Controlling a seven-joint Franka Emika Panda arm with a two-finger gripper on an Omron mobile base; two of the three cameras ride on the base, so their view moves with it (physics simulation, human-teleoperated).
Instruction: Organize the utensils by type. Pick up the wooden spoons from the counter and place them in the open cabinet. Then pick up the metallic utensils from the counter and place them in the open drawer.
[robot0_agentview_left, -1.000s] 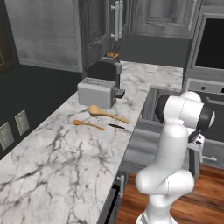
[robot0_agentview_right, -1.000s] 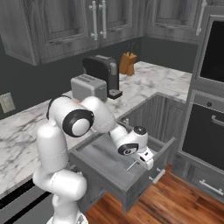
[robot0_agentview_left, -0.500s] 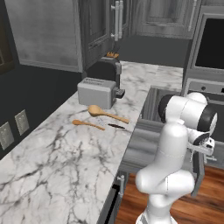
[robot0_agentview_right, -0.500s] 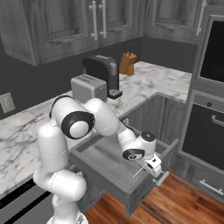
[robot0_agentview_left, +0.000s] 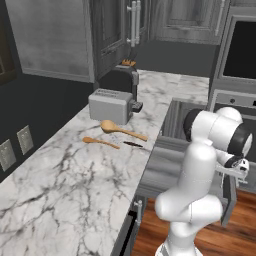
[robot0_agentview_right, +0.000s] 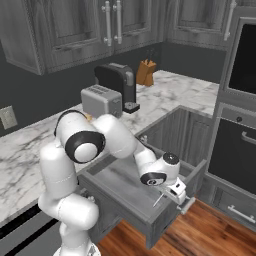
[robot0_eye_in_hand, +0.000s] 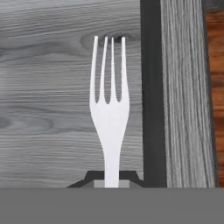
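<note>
My gripper (robot0_agentview_right: 175, 192) is shut on the handle of a silver fork (robot0_eye_in_hand: 110, 118), held low over the open drawer (robot0_agentview_right: 120, 185) near its front panel (robot0_eye_in_hand: 186, 96). The tines point at the grey wood-grain drawer floor (robot0_eye_in_hand: 43, 109); I cannot tell if they touch it. On the marble counter (robot0_agentview_left: 75, 185) lie two wooden spoons: one with a big bowl (robot0_agentview_left: 120, 129) and a slimmer one (robot0_agentview_left: 100, 142). Beside them is a small dark utensil (robot0_agentview_left: 133, 144). A grey wall cabinet (robot0_agentview_left: 50, 40) hangs above the counter, its inside hidden.
A silver toaster (robot0_agentview_left: 111, 105) and a black coffee machine (robot0_agentview_left: 122, 82) stand behind the spoons, with a knife block (robot0_agentview_right: 146, 73) further back. An oven (robot0_agentview_right: 240, 145) stands to the right of the drawer, above the wooden floor (robot0_agentview_right: 210, 225).
My gripper has carried the fork a little toward the drawer's front panel and slightly lower. The spoons on the counter have not moved.
</note>
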